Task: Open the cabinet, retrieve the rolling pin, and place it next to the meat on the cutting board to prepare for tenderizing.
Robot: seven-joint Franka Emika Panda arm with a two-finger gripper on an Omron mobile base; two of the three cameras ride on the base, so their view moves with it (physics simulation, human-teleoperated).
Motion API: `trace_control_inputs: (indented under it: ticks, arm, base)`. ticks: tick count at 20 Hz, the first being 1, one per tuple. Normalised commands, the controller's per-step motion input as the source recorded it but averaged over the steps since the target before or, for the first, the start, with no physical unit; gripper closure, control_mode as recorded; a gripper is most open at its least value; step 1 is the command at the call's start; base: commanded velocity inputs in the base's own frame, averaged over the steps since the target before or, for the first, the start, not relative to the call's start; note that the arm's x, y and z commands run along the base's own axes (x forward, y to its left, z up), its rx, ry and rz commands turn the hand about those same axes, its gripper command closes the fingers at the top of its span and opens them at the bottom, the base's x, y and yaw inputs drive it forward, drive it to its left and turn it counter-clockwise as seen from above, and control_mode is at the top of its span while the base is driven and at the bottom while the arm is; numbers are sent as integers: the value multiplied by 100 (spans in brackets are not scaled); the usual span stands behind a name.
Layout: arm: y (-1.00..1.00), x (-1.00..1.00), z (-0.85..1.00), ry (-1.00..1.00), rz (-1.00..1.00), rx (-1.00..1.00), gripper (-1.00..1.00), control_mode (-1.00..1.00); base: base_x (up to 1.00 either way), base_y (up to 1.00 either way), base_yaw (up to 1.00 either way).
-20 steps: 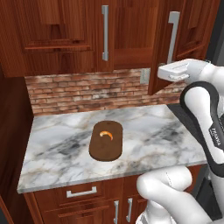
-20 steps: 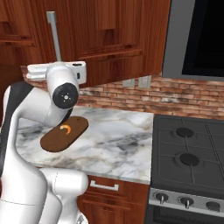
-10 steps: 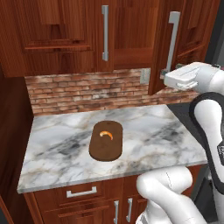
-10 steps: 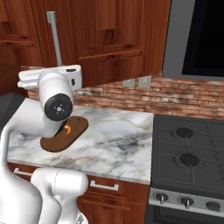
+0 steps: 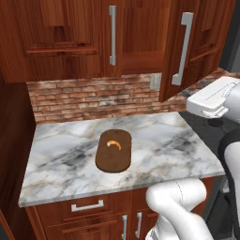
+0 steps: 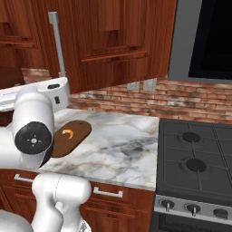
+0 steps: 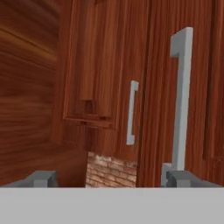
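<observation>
The cabinet [image 5: 70, 33] hangs above the counter. Its right door [image 5: 199, 28] stands ajar, swung out toward me, with its long silver handle [image 5: 180, 49] free. My white hand [image 5: 213, 97] hovers right of and below that handle. In the hand view my gripper [image 7: 109, 180] is open and holds nothing; its right fingertip [image 7: 179, 178] sits near the foot of the right door's handle [image 7: 181, 96]. The dark cutting board [image 5: 113, 152] lies on the marble counter [image 5: 61, 154] with the small orange meat [image 5: 113, 143] on its far half. The rolling pin is hidden.
A brick backsplash [image 5: 89, 96] runs behind the counter. To the right of the counter is a black stove [image 6: 195, 167], and above it a dark appliance front [image 6: 204, 36]. Drawers with short handles [image 5: 87, 205] sit below the worktop.
My gripper has opened and let go of the right door's handle. The hand has drawn back to the right and lower, away from the ajar door.
</observation>
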Motion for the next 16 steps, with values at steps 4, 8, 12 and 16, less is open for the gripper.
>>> trace_control_inputs:
  ticks: [4, 8, 12, 16]
  arm:
    - [43, -70, 1, -2, -6, -23, -100, -100]
    - [68, -29, 0, 0, -14, -38, -100, -100]
    - [78, 1, 0, 1, -18, -47, -100, -100]
    - [69, 29, -6, 12, -23, -42, -100, -100]
  base:
    - [0, 0, 0]
    - [0, 0, 0]
    - [0, 0, 0]
    - [0, 0, 0]
